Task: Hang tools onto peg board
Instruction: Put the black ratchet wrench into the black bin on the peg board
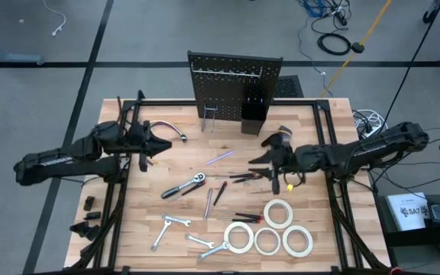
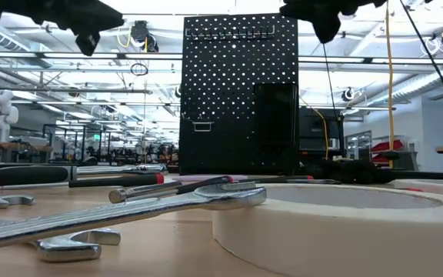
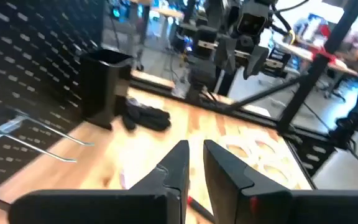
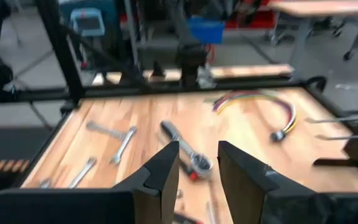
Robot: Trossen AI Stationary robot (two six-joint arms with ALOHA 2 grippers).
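Observation:
The black peg board point(image 1: 235, 82) stands upright at the table's far edge, with wire hooks point(image 3: 23, 138) and a black box bin point(image 1: 252, 116) on its front; it also stands in the middle of the low view point(image 2: 241, 92). A ratchet point(image 1: 183, 186), wrenches point(image 1: 166, 228), red-and-black screwdrivers point(image 1: 239, 177) and several white tape rolls point(image 1: 268, 241) lie flat on the wood. My left gripper point(image 1: 157, 147) hovers left of the board, slightly open and holding nothing point(image 3: 195, 163). My right gripper point(image 1: 269, 158) hovers above the screwdrivers, open and holding nothing point(image 4: 197, 165).
A coloured cable loop lies by the left gripper and a black glove point(image 1: 283, 135) near the bin. A black rail frame point(image 1: 327, 153) borders the table. Bare wood shows around point(image 1: 136, 206).

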